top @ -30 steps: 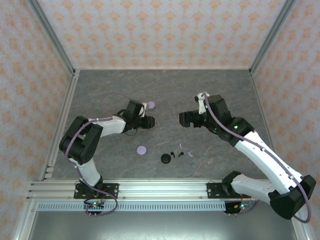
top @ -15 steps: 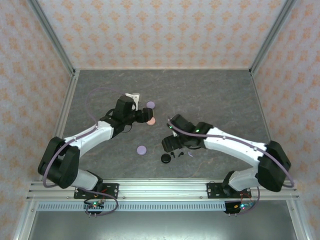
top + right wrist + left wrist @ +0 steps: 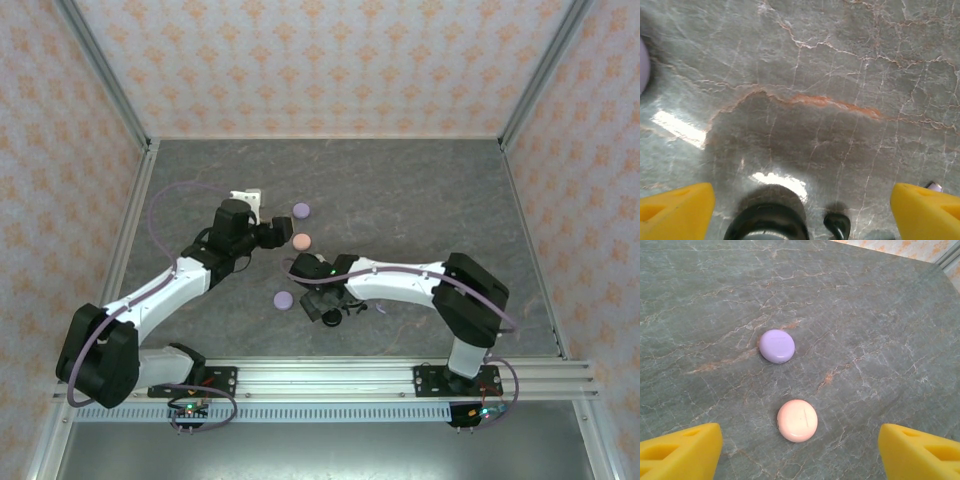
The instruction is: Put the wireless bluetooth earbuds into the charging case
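We see the grey marbled bench (image 3: pixel 420 200) carrying everything. Both arms reach out over it, the left arm (image 3: pixel 170 285) from the near left corner and the right arm (image 3: pixel 400 280) bending back across the near edge.

The left pincer (image 3: pixel 800 439) stands wide open, its yellow fingers (image 3: pixel 682 450) far apart and gripping nothing. The pink case (image 3: pixel 797 420) lies on the bench just ahead, centred between them but clear of both. The far lavender case (image 3: pixel 776 345) sits beyond it, toward the far edge.

The right pincer (image 3: pixel 802 200) is likewise spread wide and empty, hanging low over the bench near the middle of the near edge. The black case (image 3: pixel 767 222) lies just under it, between the fingers and touching neither. The near lavender case (image 3: pixel 284 299) rests just to its left.

The earbuds are loose on the bench, outside any case. A black earbud (image 3: pixel 837 225) lies just beside the black case. A lavender earbud (image 3: pixel 381 307) lies a little farther toward the right edge.
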Controlling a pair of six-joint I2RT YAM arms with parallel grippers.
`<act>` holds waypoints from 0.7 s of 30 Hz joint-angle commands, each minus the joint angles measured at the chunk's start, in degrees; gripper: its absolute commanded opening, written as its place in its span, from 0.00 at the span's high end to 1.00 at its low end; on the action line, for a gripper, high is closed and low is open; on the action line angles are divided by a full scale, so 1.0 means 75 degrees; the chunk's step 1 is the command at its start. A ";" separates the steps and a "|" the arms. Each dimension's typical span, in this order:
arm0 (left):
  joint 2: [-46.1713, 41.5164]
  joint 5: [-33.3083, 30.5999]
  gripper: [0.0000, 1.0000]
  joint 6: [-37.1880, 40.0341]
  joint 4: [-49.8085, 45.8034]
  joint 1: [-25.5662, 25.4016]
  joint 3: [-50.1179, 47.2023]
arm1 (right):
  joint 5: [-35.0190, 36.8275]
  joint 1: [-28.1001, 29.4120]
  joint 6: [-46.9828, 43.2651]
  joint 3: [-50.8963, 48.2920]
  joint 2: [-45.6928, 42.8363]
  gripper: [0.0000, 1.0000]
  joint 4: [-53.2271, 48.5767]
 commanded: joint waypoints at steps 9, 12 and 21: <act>-0.0118 -0.0242 0.18 -0.0009 -0.0111 0.0076 -0.0104 | 0.0307 0.0051 0.0320 -0.0205 -0.0110 0.09 -0.0668; -0.0095 -0.0239 0.18 -0.0012 -0.0105 0.0074 -0.0113 | 0.0208 0.0056 0.0490 -0.0395 -0.0283 0.09 -0.0702; -0.0027 -0.0199 0.18 -0.0030 -0.0085 0.0068 -0.0085 | 0.0233 0.0060 0.0971 -0.0953 -0.0751 0.08 -0.0825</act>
